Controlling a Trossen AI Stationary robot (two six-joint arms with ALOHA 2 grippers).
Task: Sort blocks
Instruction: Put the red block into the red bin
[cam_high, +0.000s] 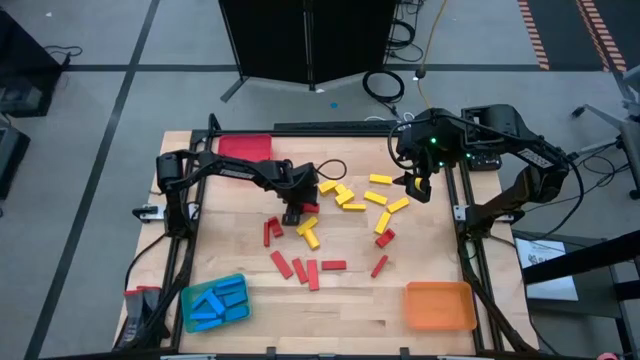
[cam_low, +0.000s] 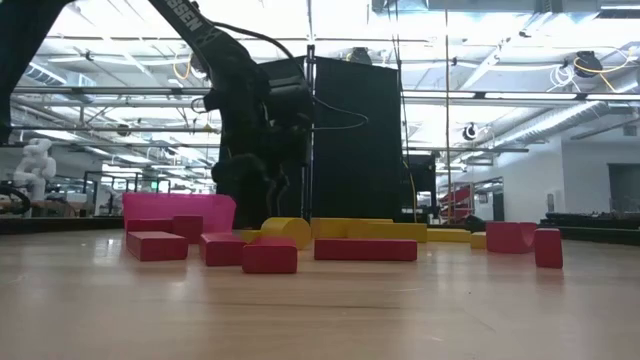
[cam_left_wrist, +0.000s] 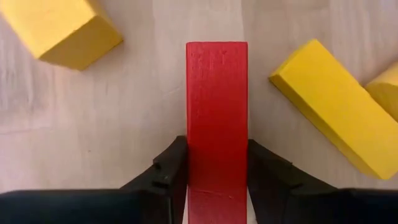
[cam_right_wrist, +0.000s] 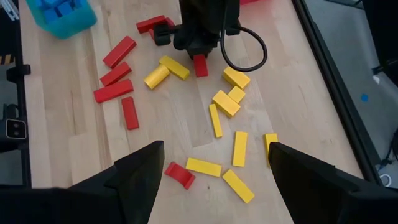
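Between left gripper (cam_left_wrist: 217, 186) fingers, red block (cam_left_wrist: 217, 118) lengthwise.

Little legible text anywhere (only partly readable white letters, "SSEN", on the left arm (cam_low: 190, 20))

Left wrist view: red block (cam_left_wrist: 217, 124) near end cut off by frame edge, runs under gripper body; finger (cam_left_wrist: 168, 171) bases hidden in dark housing. Yellow blocks (cam_left_wrist: 339, 106) either side cropped by frame edges.

High view: left gripper (cam_high: 295, 210) fingertips hidden beneath wrist; grip not discernible there. Blue pieces in blue tray (cam_high: 187, 305) too small to count.

Low view: far blocks overlap; pink tray (cam_low: 215, 212) partly occluded by red blocks (cam_low: 156, 245). Right gripper not identifiable.
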